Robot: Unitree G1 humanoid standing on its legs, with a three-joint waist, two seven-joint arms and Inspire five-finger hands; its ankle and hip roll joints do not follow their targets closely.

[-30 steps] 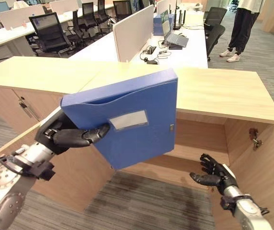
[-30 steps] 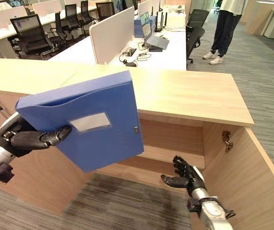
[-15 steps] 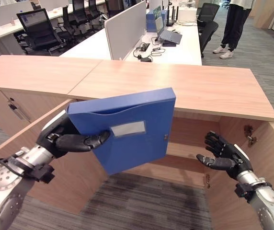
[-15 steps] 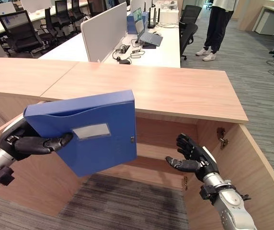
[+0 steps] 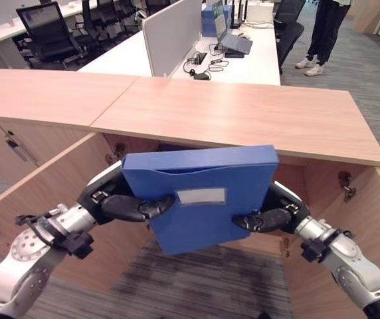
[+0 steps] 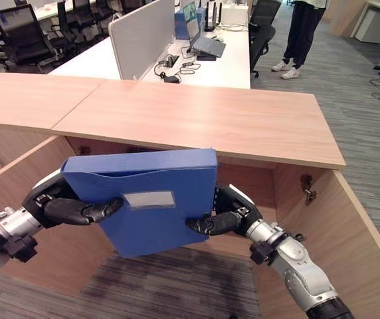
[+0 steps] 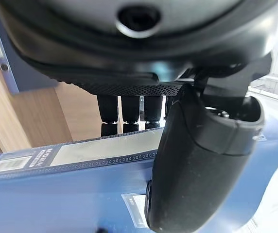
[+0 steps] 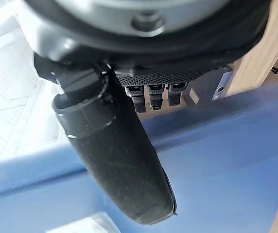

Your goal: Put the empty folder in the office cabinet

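I'm gripping the blue folder (image 5: pixel 200 196) with my left hand (image 5: pixel 120 205), right hand (image 5: pixel 270 214) still open at its side (cabinet (image 5: pixel 369 219) doors open); sliding it inside remains.

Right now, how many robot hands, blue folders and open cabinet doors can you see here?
Robot hands: 2, left hand and right hand, only the left gripping the folder.
Blue folders: 1, the blue folder.
Open cabinet doors: 2, left door and right door.
Total: 5

Folder (image 5: pixel 203 199) before open cabinet (image 5: pixel 243 119)
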